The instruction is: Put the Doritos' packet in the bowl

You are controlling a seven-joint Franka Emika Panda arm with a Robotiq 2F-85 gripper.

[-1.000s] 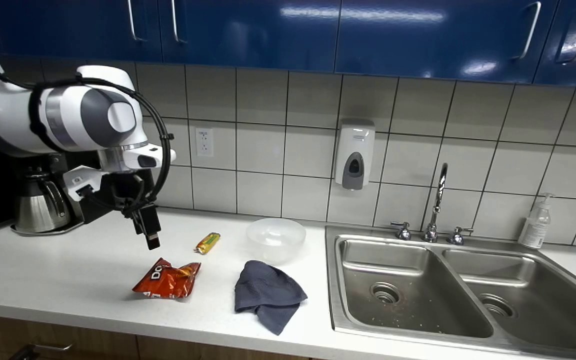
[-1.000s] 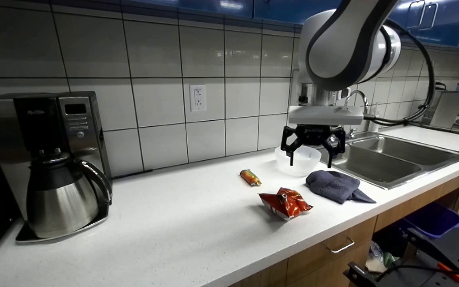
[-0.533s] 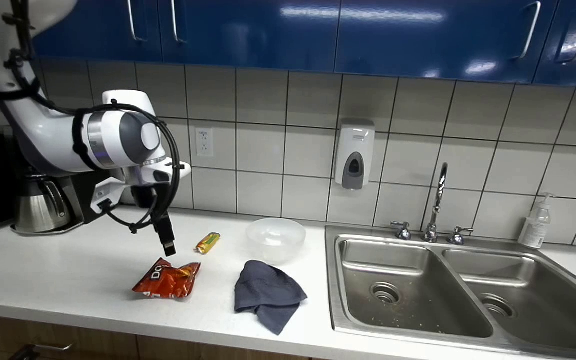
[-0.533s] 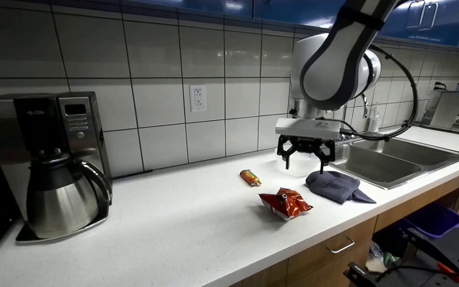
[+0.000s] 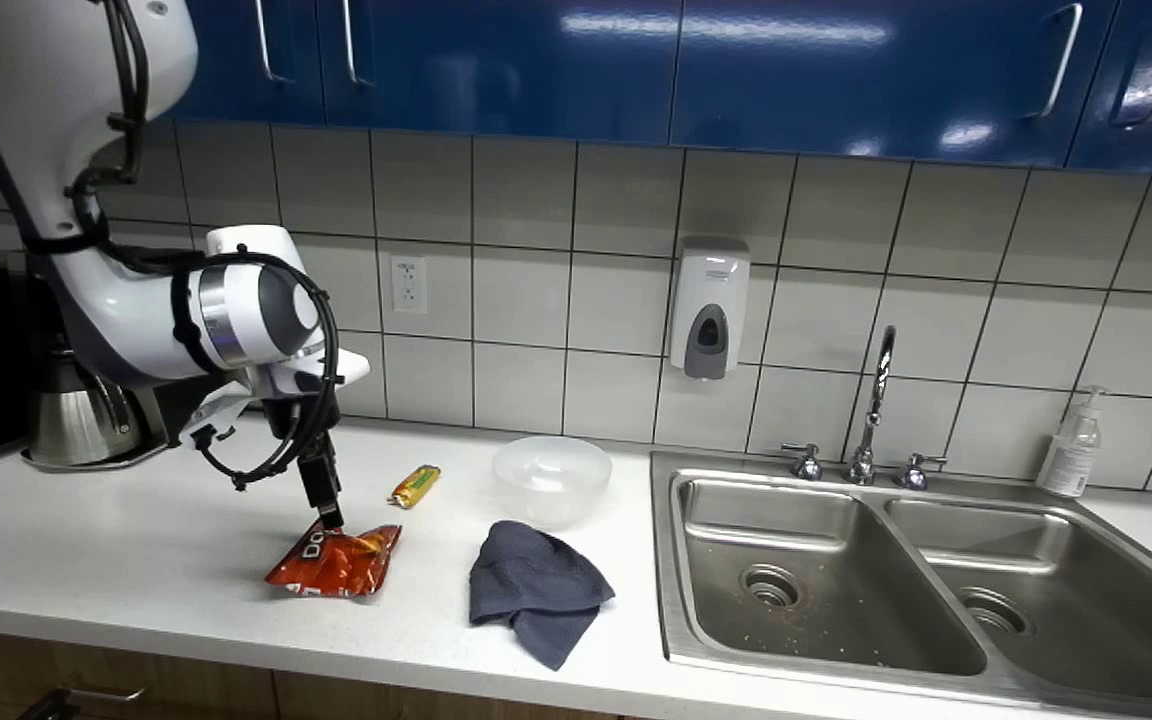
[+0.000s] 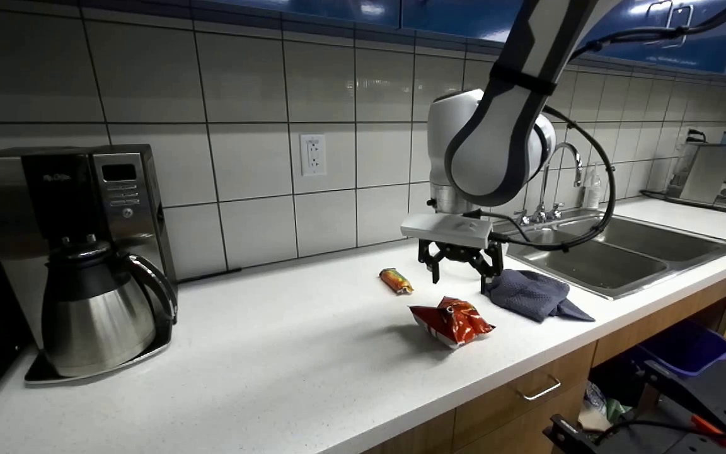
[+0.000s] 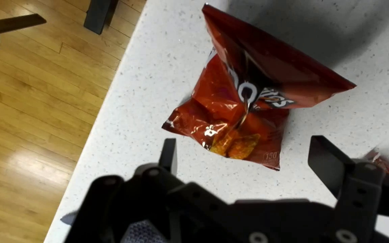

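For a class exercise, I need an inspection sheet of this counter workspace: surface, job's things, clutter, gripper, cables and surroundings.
Surface: white speckled counter.
Job's things: Doritos' packet lies on the counter, outside the translucent bowl.
Clutter: small yellow packet and crumpled dark cloth, both on the counter.
Gripper: jaws open; held object, nothing seen.
Cables: black cables run along the robot arm, with a loop beside its wrist.
Surroundings: steel sink, coffee maker, blue cabinets.

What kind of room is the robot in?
Probably a kitchen: there's a rectangular grey steel double sink, flat glossy blue cupboards, and a boxy black-and-silver metal coffee maker.
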